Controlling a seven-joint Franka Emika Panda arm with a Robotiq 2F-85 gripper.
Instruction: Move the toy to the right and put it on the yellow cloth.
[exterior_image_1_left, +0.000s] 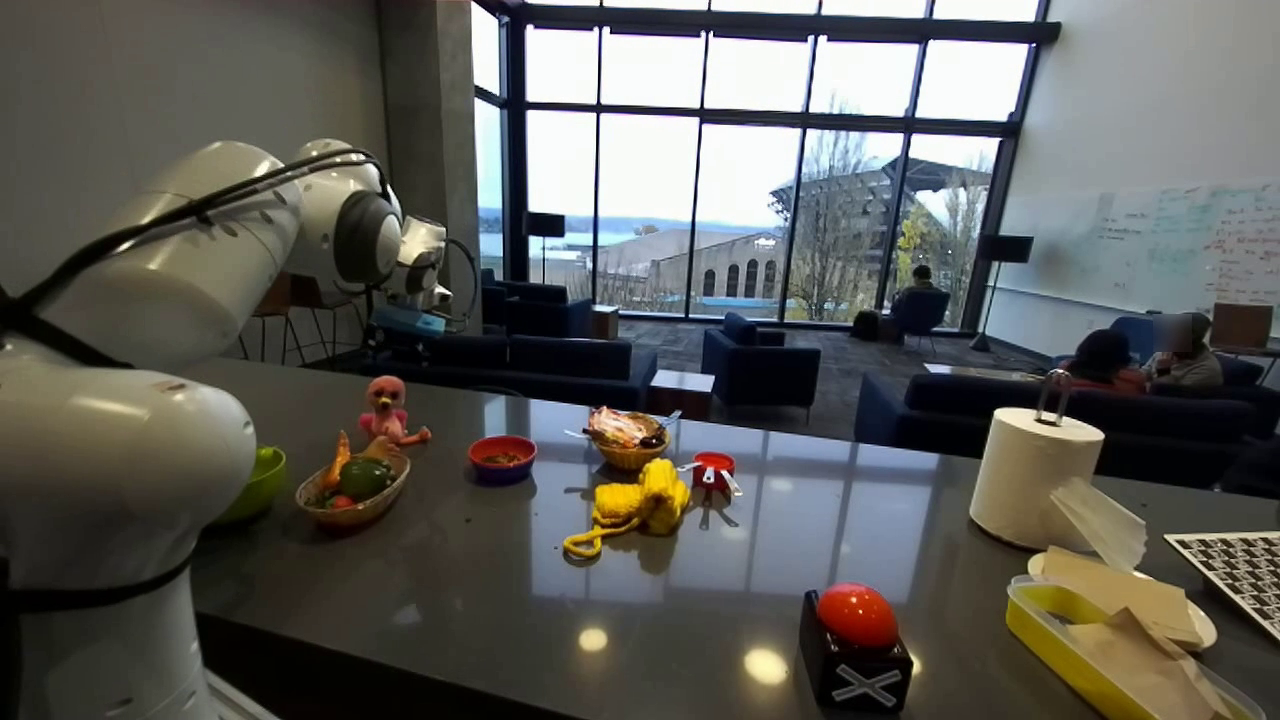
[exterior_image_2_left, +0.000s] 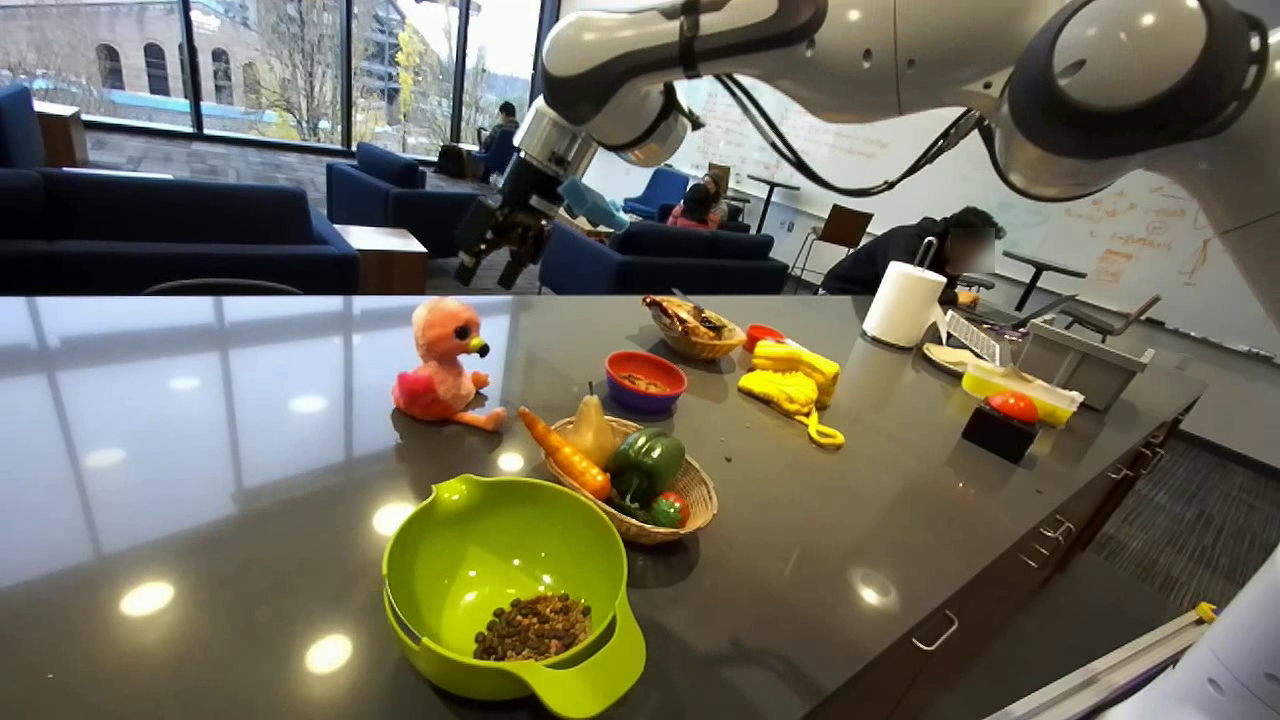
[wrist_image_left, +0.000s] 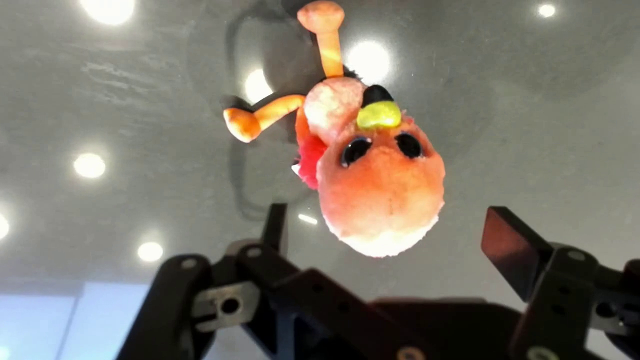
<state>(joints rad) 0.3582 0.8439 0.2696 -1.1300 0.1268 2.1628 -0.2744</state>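
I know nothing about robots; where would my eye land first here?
Most likely on the pink toy bird, sitting on the dark counter below the open hand. Then perhaps the big green bowl in the foreground of an exterior view, and the yellow cloth farther along the counter.

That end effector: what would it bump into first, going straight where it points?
Probably the pink toy's head, which shows between the open fingers in the wrist view, though depth is hard to judge.

Toy (exterior_image_2_left: 437, 365): looked like fuzzy plush
Yellow cloth (exterior_image_1_left: 662, 497): looked matt, rough-textured
Tabletop (exterior_image_2_left: 900, 510): was smooth, glossy
Green bowl (exterior_image_2_left: 445, 570): looked like shiny plastic
Vegetable basket (exterior_image_2_left: 700, 507): looked rough, woven
End effector (wrist_image_left: 387, 230): looked matt with metal parts
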